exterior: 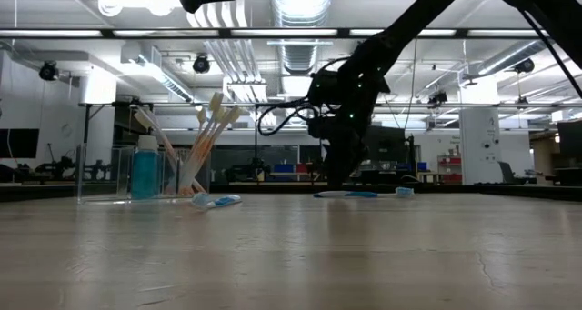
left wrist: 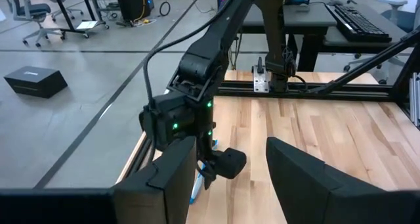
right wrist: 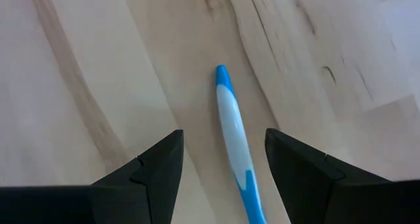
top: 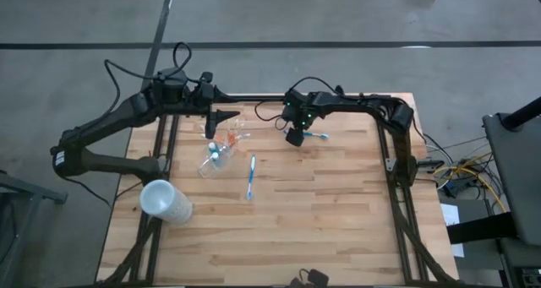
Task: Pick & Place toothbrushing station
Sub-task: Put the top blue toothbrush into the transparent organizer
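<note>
Hanging low over the far side of the table [top: 338, 237], the right gripper [top: 295, 137] has its two fingers [right wrist: 147, 175] spread apart with nothing between them except a white-blue toothbrush [right wrist: 234, 142] that lies flat on the wood. The handle runs through the gap without touching either finger, so I judge that the arm is lined up this way to close across the handle and lift it.

The clear tumbler [exterior: 186, 175] stands near the far left part of the table and already holds several white-orange toothbrushes [exterior: 211, 133], which lean outward against its rim because they are long and the glass is short. The blue bottle stands just beside them; from the low view I cannot tell if it is inside the glass or next to it. Another white-blue toothbrush [top: 250, 177] lies alone nearer the middle of the table.

The left gripper [top: 221, 115] waits above the far edge, near the tumbler, with its fingers wide and empty. The big frosted cup [top: 165, 200] stands upright at the left edge, well apart from the rest.
</note>
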